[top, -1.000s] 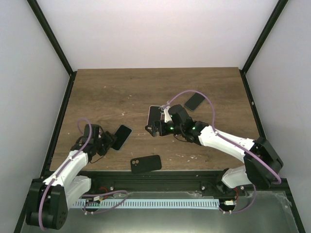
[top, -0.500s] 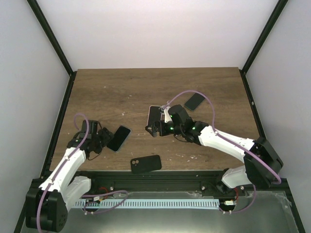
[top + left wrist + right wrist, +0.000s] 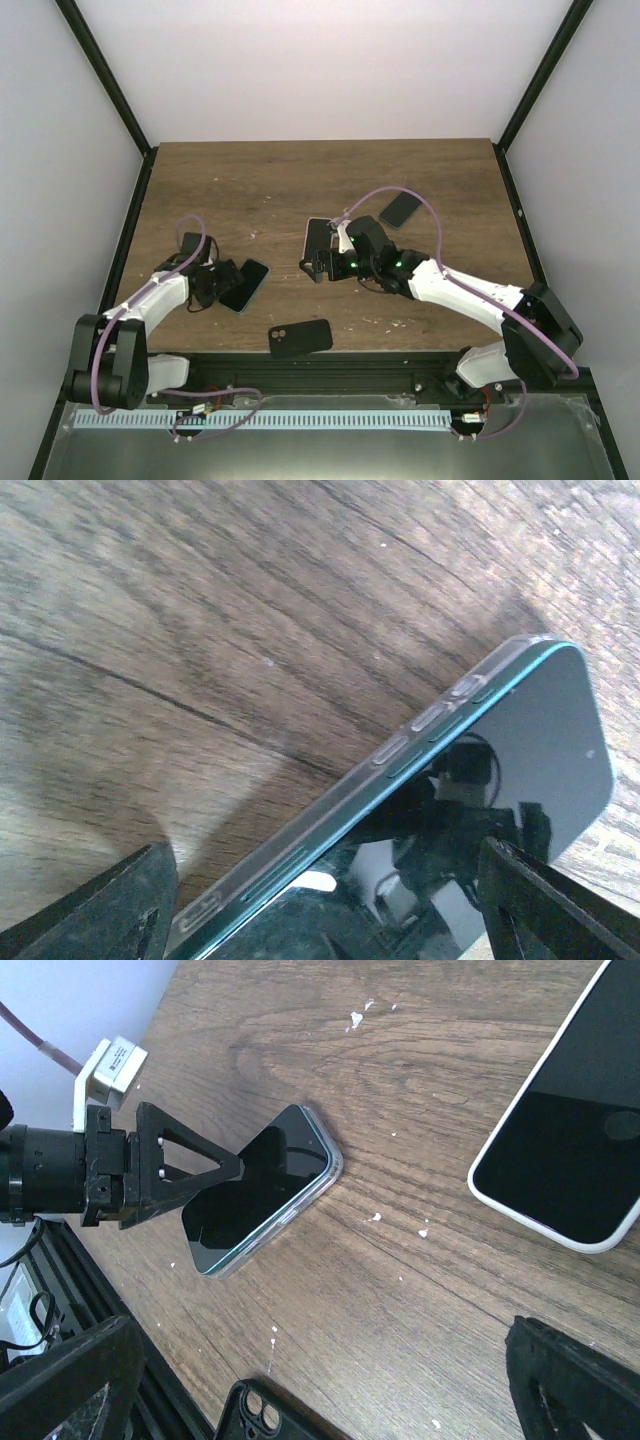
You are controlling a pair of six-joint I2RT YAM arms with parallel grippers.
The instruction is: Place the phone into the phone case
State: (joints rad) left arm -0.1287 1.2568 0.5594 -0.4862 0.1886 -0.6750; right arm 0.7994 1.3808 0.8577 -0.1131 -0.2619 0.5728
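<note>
A dark-screened phone [image 3: 247, 284] with a teal edge, sitting in a clear case, lies flat on the wood at the left. My left gripper [image 3: 222, 284] is open at its near end. In the left wrist view the phone [image 3: 480, 810] runs diagonally between the two spread fingertips [image 3: 110, 910]. The right wrist view shows that phone [image 3: 262, 1188] with a left finger [image 3: 185, 1165] at the middle of one long edge. An empty black phone case [image 3: 300, 337] with a camera cutout lies near the front edge. My right gripper [image 3: 316, 255] hangs open above the middle, holding nothing.
A phone in a white case [image 3: 560, 1150] lies under the right gripper, showing in the top view as a dark slab [image 3: 318, 238]. Another dark phone [image 3: 400, 209] rests further back right. Black frame rails [image 3: 130, 220] border the table.
The left gripper's jaws have spread wider and the left arm's elbow has swung up and right. The phone stays in about the same place. The right arm has not moved.
</note>
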